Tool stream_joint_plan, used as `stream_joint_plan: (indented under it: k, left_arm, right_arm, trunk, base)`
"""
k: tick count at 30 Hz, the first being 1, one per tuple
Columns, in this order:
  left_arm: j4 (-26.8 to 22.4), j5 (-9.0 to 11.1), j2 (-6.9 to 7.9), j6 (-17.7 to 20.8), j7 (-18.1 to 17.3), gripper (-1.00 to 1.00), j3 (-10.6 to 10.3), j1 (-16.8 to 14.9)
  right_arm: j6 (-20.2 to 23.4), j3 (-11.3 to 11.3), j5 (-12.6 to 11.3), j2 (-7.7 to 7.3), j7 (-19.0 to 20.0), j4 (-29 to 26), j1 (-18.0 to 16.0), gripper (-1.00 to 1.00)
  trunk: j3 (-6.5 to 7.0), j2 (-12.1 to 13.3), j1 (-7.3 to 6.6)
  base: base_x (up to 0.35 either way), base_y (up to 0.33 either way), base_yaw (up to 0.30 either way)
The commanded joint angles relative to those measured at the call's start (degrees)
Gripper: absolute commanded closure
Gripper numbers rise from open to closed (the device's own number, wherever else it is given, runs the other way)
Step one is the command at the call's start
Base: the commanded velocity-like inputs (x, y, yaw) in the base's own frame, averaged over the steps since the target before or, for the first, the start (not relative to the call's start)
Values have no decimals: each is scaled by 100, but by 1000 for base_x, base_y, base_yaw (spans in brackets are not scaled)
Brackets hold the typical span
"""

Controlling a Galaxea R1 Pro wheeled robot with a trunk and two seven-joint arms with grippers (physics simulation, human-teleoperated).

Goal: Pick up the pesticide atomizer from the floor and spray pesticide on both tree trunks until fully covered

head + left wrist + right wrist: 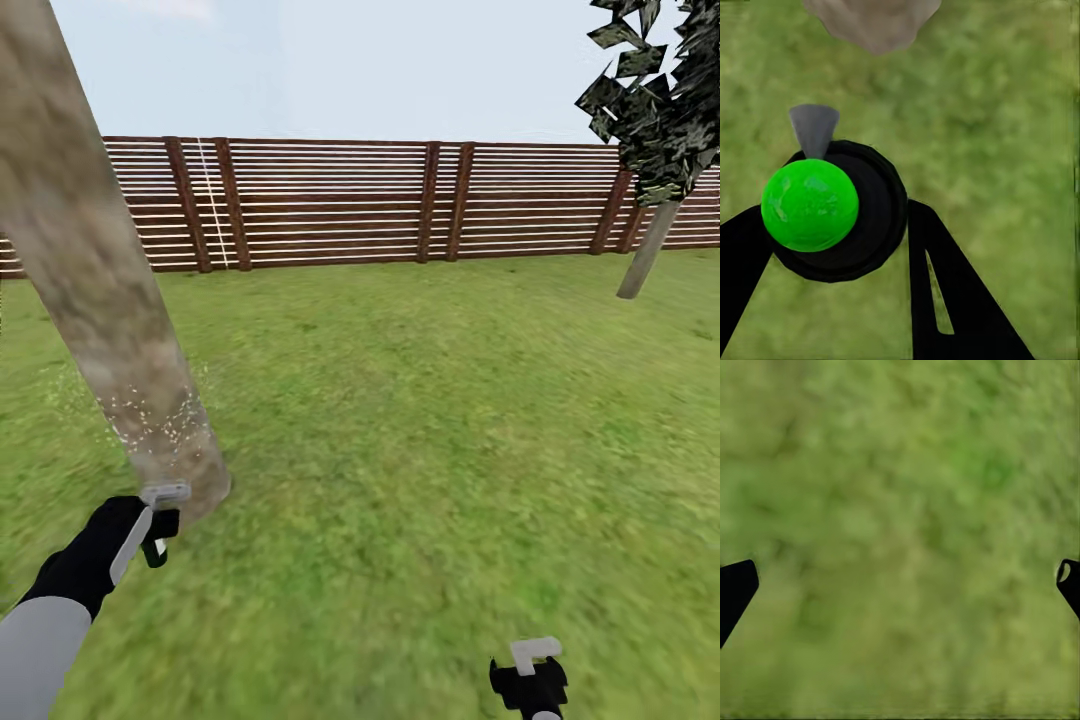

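Our left claw (160,520) holds the bottle (840,210), gripped between its two black fingers (952,292). From the wrist we look down on the bottle's top, which shows bright green here, not red, with a small grey nozzle (814,129) sticking out. The nozzle points at the trunk (110,320), which stands just ahead of the claw and very near, leaning a bit. This arm is much the nearer one. Tiny white specks of spray (160,420) sit on the low part of the trunk, right above the claw. The trunk looks bare higher up, so we think the spray must go upward next. The other tree (655,230) is far off, past our right claw (530,680). That claw is spread wide over the grass (900,525) and holds nothing.
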Motion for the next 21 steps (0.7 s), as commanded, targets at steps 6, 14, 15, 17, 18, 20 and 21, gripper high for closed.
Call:
stream_joint_plan:
  k: [6, 14, 15, 17, 18, 20, 21]
  left_arm:
    - [437, -1147, 100, -1821, -2317, 100, -125, 823]
    - [1658, -2664, 92, -3862, -4232, 100, -194, 957]
    - [1663, -2734, 93, -3906, -4453, 100, -201, 955]
    - [1636, -2999, 82, -3954, -4830, 100, -206, 937]
    - [1630, -3186, 62, -3964, -4957, 100, -205, 927]
    - [1593, -3385, 10, -4007, -5085, 100, -241, 895]
    - [1560, -3404, -23, -4039, -5117, 100, -272, 897]
  right_arm:
    - [4, 61, 46, 1, 0, -19, -4, -100]
    - [8, 688, 282, -147, 2810, -1240, -4, -100]
    - [10, 692, 374, -153, 3169, -1374, -4, -100]
    - [26, 691, 780, -157, 3664, -1673, -4, -100]
    - [32, 689, 976, -158, 3856, -1813, -4, -100]
    - [27, 722, 1121, -125, 4090, -1943, -32, -100]
    - [30, 687, 1151, -92, 4122, -1975, -31, -100]
  trunk:
    - [-4, -2, -5]
    - [-4, -2, -5]
    - [-4, -2, -5]
    - [-4, -2, -5]
    - [-4, -2, -5]
    - [-4, -2, -5]
    - [-4, -2, -5]
  base:
    - [-341, 0, 0]
    - [-281, 0, 0]
    - [-46, 0, 0]
    - [-18, 0, 0]
    - [-6, 0, 0]
    - [-2, 0, 0]
    - [0, 0, 0]
